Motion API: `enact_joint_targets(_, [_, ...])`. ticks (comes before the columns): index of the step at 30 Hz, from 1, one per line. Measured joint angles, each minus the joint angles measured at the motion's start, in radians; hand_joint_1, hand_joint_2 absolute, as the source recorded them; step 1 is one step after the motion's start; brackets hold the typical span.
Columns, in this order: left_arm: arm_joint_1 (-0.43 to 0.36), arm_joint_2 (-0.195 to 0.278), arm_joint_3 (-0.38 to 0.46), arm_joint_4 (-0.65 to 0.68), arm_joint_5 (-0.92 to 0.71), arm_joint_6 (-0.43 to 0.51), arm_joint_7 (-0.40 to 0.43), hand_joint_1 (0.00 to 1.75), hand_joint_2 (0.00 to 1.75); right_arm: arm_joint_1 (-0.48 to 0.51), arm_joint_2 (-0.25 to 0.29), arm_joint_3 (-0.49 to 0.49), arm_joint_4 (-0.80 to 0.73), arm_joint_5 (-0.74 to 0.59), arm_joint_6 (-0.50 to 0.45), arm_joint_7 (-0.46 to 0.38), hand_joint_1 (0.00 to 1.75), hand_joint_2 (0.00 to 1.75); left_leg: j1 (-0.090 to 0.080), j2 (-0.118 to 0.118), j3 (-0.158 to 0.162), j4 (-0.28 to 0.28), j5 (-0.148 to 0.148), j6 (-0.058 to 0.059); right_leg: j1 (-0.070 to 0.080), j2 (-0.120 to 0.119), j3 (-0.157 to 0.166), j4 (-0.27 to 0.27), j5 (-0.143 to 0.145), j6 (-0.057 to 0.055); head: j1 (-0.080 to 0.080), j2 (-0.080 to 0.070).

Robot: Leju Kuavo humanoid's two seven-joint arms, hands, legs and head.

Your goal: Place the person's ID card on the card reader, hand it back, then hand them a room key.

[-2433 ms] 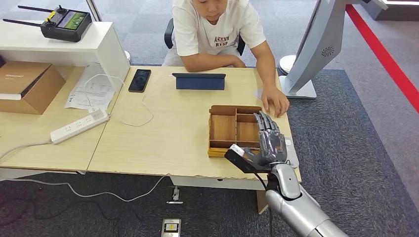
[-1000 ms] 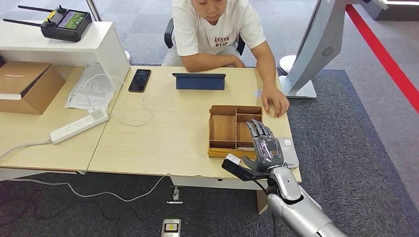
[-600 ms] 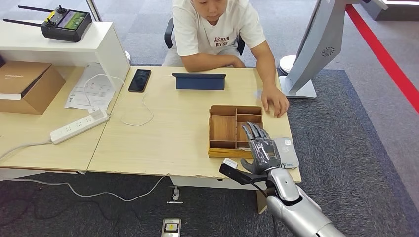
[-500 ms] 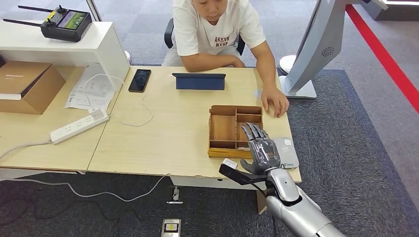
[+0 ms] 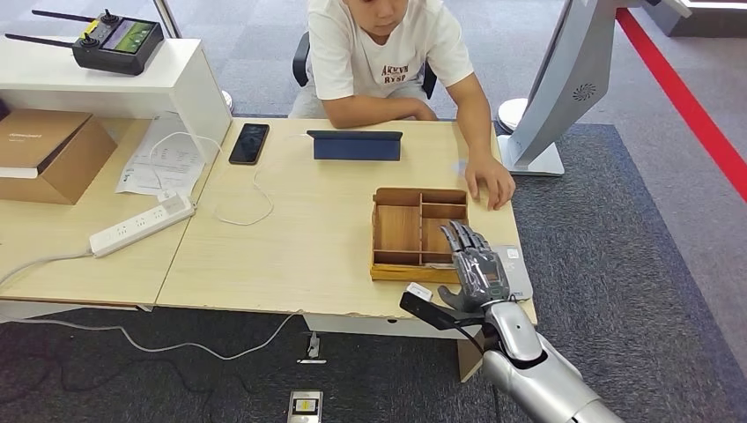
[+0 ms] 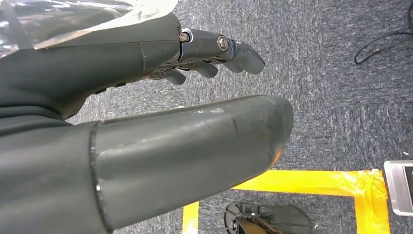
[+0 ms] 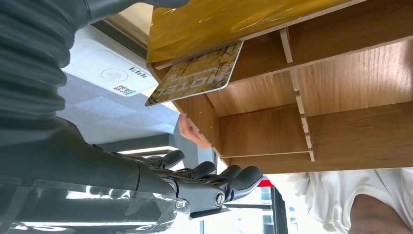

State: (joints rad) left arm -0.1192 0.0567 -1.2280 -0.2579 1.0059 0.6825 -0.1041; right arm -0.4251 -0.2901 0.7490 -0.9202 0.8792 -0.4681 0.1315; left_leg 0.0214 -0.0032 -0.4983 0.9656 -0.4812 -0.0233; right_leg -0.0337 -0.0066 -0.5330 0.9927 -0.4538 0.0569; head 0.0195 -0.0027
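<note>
A: 1 card is in play — a yellow-printed room key card [image 7: 195, 73] sticking out over the edge of the wooden organizer tray [image 5: 398, 231], right next to the white card reader [image 5: 516, 269] on the desk [image 5: 291, 238].

B: And the right robot hand [image 5: 476, 269]?

A: Fingers stretched out flat and slightly apart over the tray's near corner and the reader, nothing gripped that I can see. From the right wrist camera the fingers [image 7: 214, 178] are clear of the card. The left robot hand [image 6: 146, 112] hangs over the carpet, fingers extended, holding nothing.

B: How does that card handle, in your view?

A: Thin, stiff, light, slick plastic, I'd judge. Lying flat it's awkward to lift; the overhanging edge is the gift. Pinch that free corner between thumb and a finger, gently, since a smooth card squirts out under a skewed squeeze.

B: The person [image 5: 388, 53]?

A: Seated across, 1 hand [image 5: 491, 183] resting on the desk just beyond the tray. Whether an ID card lies on the reader, I cannot tell; the robot hand covers much of it.
</note>
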Motion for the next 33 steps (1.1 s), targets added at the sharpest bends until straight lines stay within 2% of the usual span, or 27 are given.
enact_joint_targets(30, [0.0,0.006,0.0,0.0,0.006,0.0,0.003,0.0,0.0,0.0,-0.01,0.007,-0.006,-0.01,0.002,-0.002,0.0,1.75,0.0,0.0,0.0,0.0,0.0,0.0,0.0,0.0,0.0,0.0,0.0,0.0,0.0,0.0])
enact_joint_targets(31, [0.0,0.006,0.0,0.0,0.006,0.0,0.003,0.0,0.0,0.0,-0.01,0.008,-0.006,-0.01,0.002,-0.002,0.03,1.75,0.0,0.0,0.0,0.0,0.0,0.0,0.0,0.0,0.0,0.0,0.0,0.0,0.0,0.0])
enact_joint_targets(32, [0.0,0.006,0.0,0.0,0.006,0.0,0.004,0.0,0.0,0.0,-0.01,0.008,-0.006,-0.01,0.002,-0.002,0.17,1.75,0.0,0.0,0.0,0.0,0.0,0.0,0.0,0.0,0.0,0.0,0.0,0.0,0.0,0.0])
enact_joint_targets(33, [0.0,0.006,0.0,0.0,0.006,0.0,0.005,0.0,0.0,0.0,-0.01,0.009,-0.006,-0.01,0.003,-0.002,0.6,1.75,0.0,0.0,0.0,0.0,0.0,0.0,0.0,0.0,0.0,0.0,0.0,0.0,0.0,0.0])
